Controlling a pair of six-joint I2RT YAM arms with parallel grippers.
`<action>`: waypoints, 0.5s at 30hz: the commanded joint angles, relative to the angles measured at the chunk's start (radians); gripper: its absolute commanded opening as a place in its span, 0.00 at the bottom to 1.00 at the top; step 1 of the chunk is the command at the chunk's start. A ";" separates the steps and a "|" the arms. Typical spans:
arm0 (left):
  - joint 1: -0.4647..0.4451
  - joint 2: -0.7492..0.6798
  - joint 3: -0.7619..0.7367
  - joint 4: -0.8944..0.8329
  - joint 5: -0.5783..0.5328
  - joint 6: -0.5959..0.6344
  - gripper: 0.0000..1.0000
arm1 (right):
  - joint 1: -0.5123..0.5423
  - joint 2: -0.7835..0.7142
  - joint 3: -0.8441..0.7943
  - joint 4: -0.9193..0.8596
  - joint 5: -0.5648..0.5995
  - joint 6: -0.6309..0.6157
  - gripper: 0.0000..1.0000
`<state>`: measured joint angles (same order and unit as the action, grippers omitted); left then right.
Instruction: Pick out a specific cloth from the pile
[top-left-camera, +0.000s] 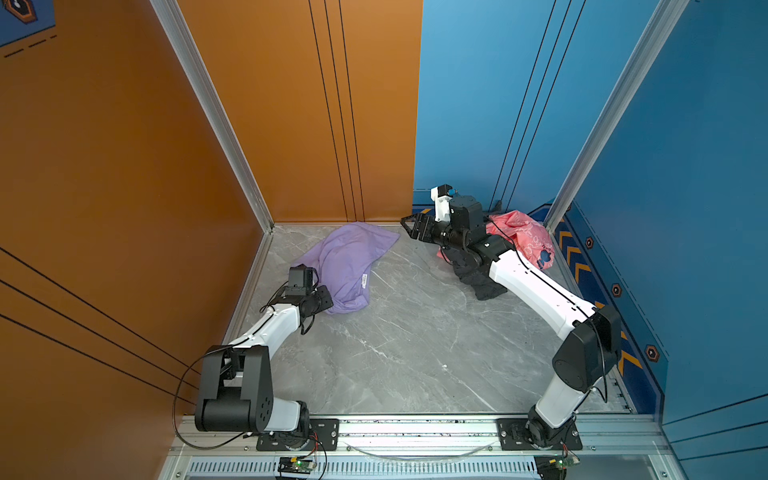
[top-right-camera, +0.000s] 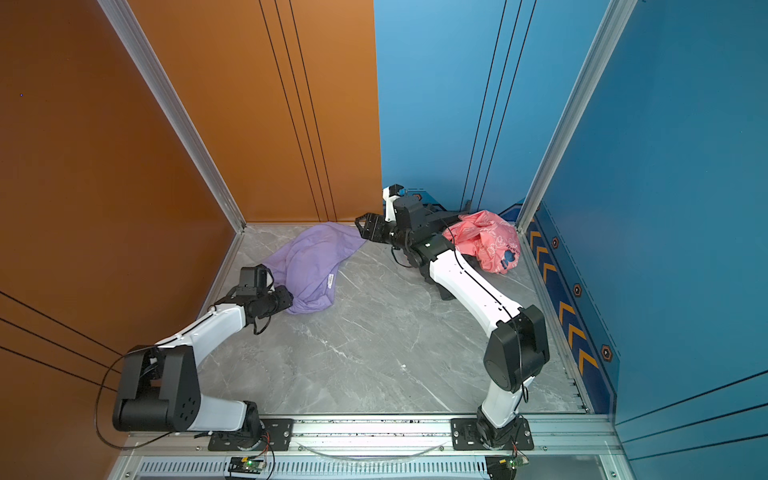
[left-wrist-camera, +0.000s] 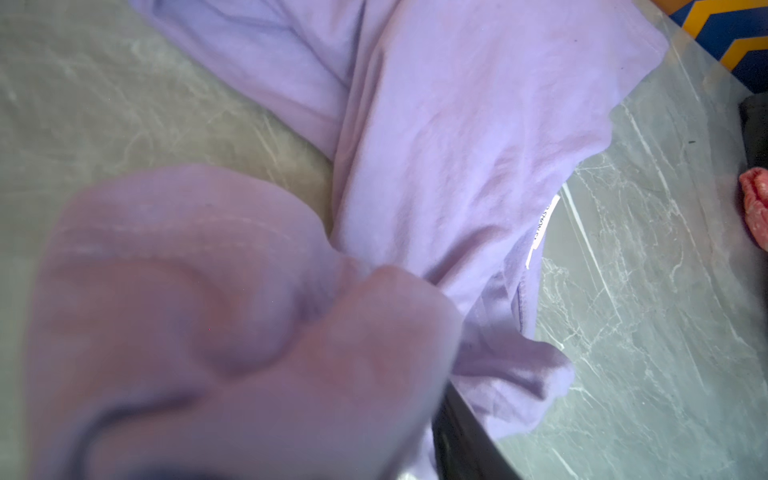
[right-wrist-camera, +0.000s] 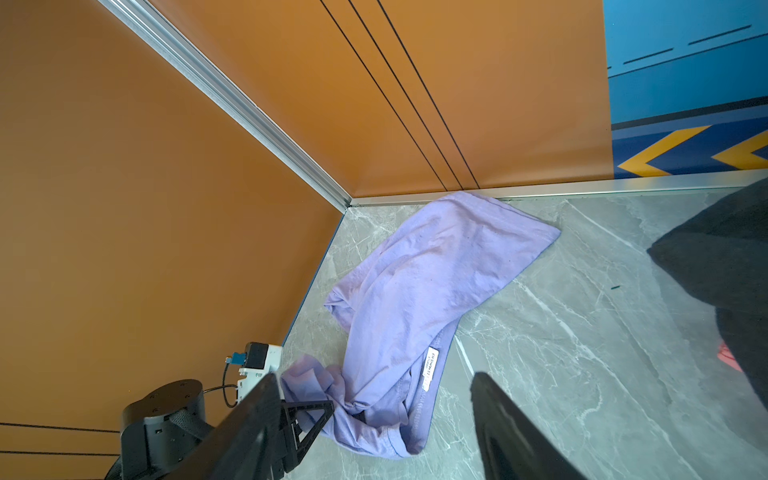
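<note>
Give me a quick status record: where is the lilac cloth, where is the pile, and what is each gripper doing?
target: lilac cloth lies crumpled on the table, far left, apart from the pile
pile contents: pink garment, dark grey garment, partly under the right arm
marker: white label faces up
left gripper: at the cloth's near edge, fabric bunched over it; open or shut unclear
right gripper: open, empty, raised between cloth and pile

The nearest thing to readable writing is on the small white label (right-wrist-camera: 431, 368) sewn to the lilac cloth (right-wrist-camera: 419, 286): dark capitals, too small to spell out. The pink garment (top-right-camera: 484, 239) carries a tiny dark word, also illegible. Yellow chevrons (right-wrist-camera: 638, 163) mark the blue wall strip (right-wrist-camera: 623, 137).
</note>
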<state>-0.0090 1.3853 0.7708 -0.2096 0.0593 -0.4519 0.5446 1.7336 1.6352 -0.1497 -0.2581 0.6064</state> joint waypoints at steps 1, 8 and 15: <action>-0.015 -0.120 0.003 -0.064 -0.104 -0.016 0.71 | 0.003 -0.048 -0.011 -0.007 -0.005 -0.002 0.74; -0.040 -0.301 0.080 -0.011 -0.299 0.063 0.98 | 0.003 -0.045 -0.011 -0.005 -0.019 -0.010 0.75; -0.070 -0.269 0.105 0.157 -0.173 0.076 0.98 | -0.003 -0.059 -0.022 -0.003 -0.022 -0.037 0.78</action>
<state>-0.0582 1.0908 0.8734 -0.1287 -0.1562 -0.3992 0.5442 1.7199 1.6325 -0.1490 -0.2623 0.5987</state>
